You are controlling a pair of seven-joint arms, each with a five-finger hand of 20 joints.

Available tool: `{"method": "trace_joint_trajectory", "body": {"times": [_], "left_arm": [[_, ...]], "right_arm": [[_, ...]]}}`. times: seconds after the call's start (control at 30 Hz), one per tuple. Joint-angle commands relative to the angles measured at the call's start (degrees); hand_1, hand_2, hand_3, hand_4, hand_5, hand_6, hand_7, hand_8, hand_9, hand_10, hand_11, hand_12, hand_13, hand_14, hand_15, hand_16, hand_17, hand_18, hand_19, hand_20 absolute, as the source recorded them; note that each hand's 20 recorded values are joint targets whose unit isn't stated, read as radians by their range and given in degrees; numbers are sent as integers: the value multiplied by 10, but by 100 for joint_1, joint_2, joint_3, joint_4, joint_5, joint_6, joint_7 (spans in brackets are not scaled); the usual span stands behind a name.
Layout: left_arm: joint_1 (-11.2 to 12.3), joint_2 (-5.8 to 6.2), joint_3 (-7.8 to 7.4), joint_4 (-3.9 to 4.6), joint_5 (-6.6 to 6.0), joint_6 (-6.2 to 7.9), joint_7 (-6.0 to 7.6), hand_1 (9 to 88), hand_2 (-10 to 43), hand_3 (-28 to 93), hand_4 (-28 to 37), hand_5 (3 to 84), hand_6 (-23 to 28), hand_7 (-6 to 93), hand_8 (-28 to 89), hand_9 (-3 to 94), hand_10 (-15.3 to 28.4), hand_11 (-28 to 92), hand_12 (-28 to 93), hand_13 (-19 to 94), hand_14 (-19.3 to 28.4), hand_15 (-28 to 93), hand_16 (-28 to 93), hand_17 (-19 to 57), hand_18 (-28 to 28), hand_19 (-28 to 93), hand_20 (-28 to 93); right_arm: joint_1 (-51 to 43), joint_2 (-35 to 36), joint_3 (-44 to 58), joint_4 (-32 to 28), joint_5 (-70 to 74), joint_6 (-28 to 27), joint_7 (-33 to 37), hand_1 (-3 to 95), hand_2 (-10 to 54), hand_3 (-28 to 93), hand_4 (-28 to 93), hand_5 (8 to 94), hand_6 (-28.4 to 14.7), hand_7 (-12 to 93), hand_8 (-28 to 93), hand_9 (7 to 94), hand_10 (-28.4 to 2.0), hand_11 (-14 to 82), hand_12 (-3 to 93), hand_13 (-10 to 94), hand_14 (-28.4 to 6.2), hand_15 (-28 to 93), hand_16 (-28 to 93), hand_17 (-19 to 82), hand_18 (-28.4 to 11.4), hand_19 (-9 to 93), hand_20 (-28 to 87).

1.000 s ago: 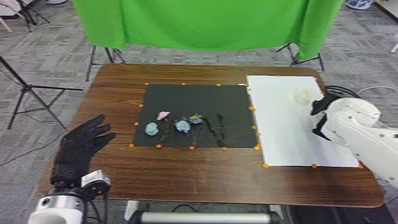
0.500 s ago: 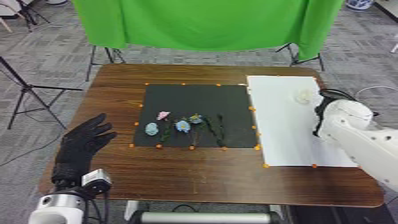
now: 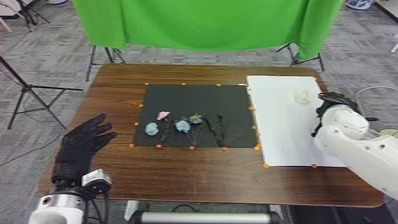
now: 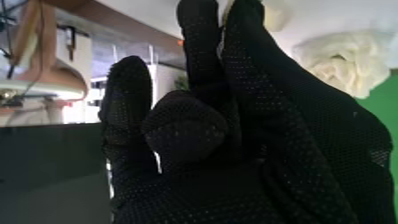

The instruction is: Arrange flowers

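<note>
The black sheet lies flat on the brown wooden counter and carries most of the flowers, all gathered on its near half. The pink flower is toward the left of the black sheet, with the pale blue flower below it, close to the sheet's left edge. The bright blue flower sits a little further in, and a smaller bluish flower is just beside it, nearer the middle of the sheet. Dark green stems lie to the right of these, running toward the sheet's near edge. Orange markers dot the border of the black sheet.

To the right of the black sheet is the long white sheet. It bears a cream-white flower on its far part, well apart from the flowers on the black sheet. In the right wrist view the cream-white flower shows loose, ruffled petals beside the gloved fingers; whether they touch it, I cannot tell.

The right hand is beyond the right side of the black sheet, over the white sheet's right side and near the cream-white flower. Its fingers are extended, with the thumb in front of them, and it is not clamped on anything. The left hand is to the left of the black sheet, fingers relaxed and a little apart, palm free. The green cloth hangs beyond the far edge of the black sheet, past the counter.
</note>
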Motion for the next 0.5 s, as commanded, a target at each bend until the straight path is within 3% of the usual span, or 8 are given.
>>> {"method": "trace_joint_trajectory", "body": {"times": [0.03, 0.3, 0.5], "left_arm": [[184, 9, -20, -40, -19, 75, 31, 258, 76, 815, -179, 415, 126, 133, -92, 364, 204, 308, 82, 286, 271, 576, -116, -70, 246, 684, -79], [268, 110, -49, -78, -68, 191, 143, 259, 77, 815, -180, 416, 126, 133, -91, 364, 205, 307, 82, 286, 271, 576, -116, -70, 246, 685, -80], [298, 102, -115, -95, -41, 155, 61, 259, 77, 814, -181, 416, 126, 132, -91, 365, 205, 307, 82, 287, 271, 577, -116, -70, 246, 686, -81]], "right_arm": [[666, 49, -261, -605, -544, 322, -288, 567, -95, 820, -283, 792, -3, 356, -19, 927, -76, 137, 338, 855, -30, 789, 133, 406, -215, 932, 158], [1035, -517, -265, -1108, -797, 213, -904, 564, -95, 830, -283, 798, -5, 346, -15, 933, -76, 135, 343, 860, -29, 786, 138, 410, -217, 932, 171], [1078, -1231, -519, -1222, -1051, 80, -1361, 563, -95, 832, -283, 801, -5, 340, -12, 934, -77, 132, 346, 859, -29, 786, 142, 410, -217, 932, 176]]}}
